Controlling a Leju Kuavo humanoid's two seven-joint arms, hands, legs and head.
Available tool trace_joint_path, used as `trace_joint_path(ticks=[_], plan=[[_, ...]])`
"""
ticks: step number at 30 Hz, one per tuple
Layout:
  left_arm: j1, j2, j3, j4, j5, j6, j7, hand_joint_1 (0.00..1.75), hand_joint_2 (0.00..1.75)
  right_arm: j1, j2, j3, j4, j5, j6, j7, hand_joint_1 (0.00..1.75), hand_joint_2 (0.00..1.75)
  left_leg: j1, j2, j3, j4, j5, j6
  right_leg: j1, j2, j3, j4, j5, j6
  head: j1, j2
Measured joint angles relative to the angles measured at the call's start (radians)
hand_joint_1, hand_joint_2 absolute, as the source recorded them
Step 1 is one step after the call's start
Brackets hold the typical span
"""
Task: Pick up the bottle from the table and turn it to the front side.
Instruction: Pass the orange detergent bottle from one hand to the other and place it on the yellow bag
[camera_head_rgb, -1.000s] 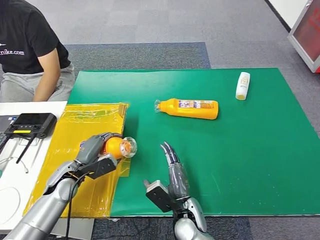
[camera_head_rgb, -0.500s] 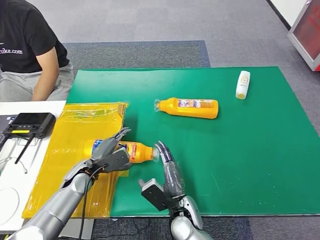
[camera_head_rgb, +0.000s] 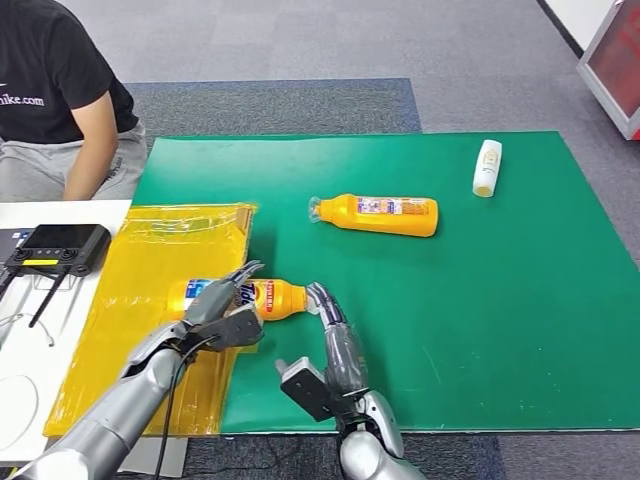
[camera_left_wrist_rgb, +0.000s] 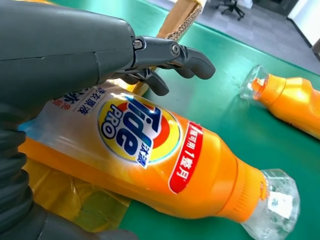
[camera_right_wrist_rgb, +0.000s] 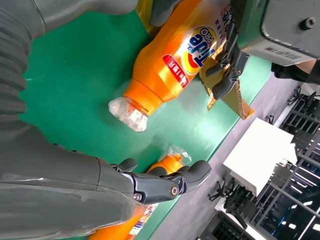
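One bottle (camera_head_rgb: 249, 297) lying label-up, left hand (camera_head_rgb: 219, 310) over it, grip possibly loose

— What surrounds me? Grey carpet floor (camera_head_rgb: 302, 40), with a darker grey strip (camera_head_rgb: 272, 105) bordering the green mat (camera_head_rgb: 528, 300).

— And to my left? A white table (camera_head_rgb: 23, 400) carrying a black device (camera_head_rgb: 56, 245); a seated person (camera_head_rgb: 53, 90) beyond it.

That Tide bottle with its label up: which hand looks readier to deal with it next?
Probably the left hand: its fingers already arch over the Tide bottle. The right hand is open beside the clear cap, holding nothing.
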Motion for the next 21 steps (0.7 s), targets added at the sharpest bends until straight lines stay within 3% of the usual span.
trace_joint_path(ticks=[2,6,11,16,21], plan=[[0.01,0.001,-0.001,-0.013,-0.007,0.036,-0.011,0.0,1.75,0.001,0.0,0.0,0.0,0.0,-0.002,0.002,0.0,1.75,0.0,0.0,-0.001,0.0,0.0,0.0,0.0,0.0,-0.001,0.0,0.0,0.0,0.0,0.0],[0.081,0.004,0.01,-0.165,0.041,0.119,-0.089,0.0,0.0,0.007,-0.003,-0.001,-0.001,0.001,-0.01,0.006,0.0,1.75,0.0,0.0,-0.002,0.0,0.0,0.0,0.0,0.0,-0.003,0.0,0.001,0.0,0.0,0.0],[0.207,0.002,0.053,-0.434,0.192,0.131,-0.217,0.0,0.0,0.015,-0.005,-0.002,-0.001,-0.001,-0.015,0.004,0.0,1.75,0.0,0.001,-0.005,0.0,-0.001,0.0,0.0,0.001,-0.005,0.0,0.0,0.001,0.0,0.0],[0.297,-0.026,0.082,-0.6,0.016,0.355,-0.211,0.0,0.0,0.019,-0.006,-0.007,-0.001,0.014,-0.023,0.014,0.0,1.75,0.0,0.001,-0.005,0.0,-0.001,0.001,0.0,0.001,-0.005,0.0,0.0,0.001,0.0,0.0],[0.333,-0.043,0.08,-0.649,-0.047,0.44,-0.178,0.0,0.0,0.02,-0.006,-0.011,-0.001,0.039,-0.022,0.021,0.0,1.75,0.0,0.001,-0.005,0.0,-0.001,0.001,0.0,0.001,-0.005,0.0,0.0,0.001,0.0,0.0]])
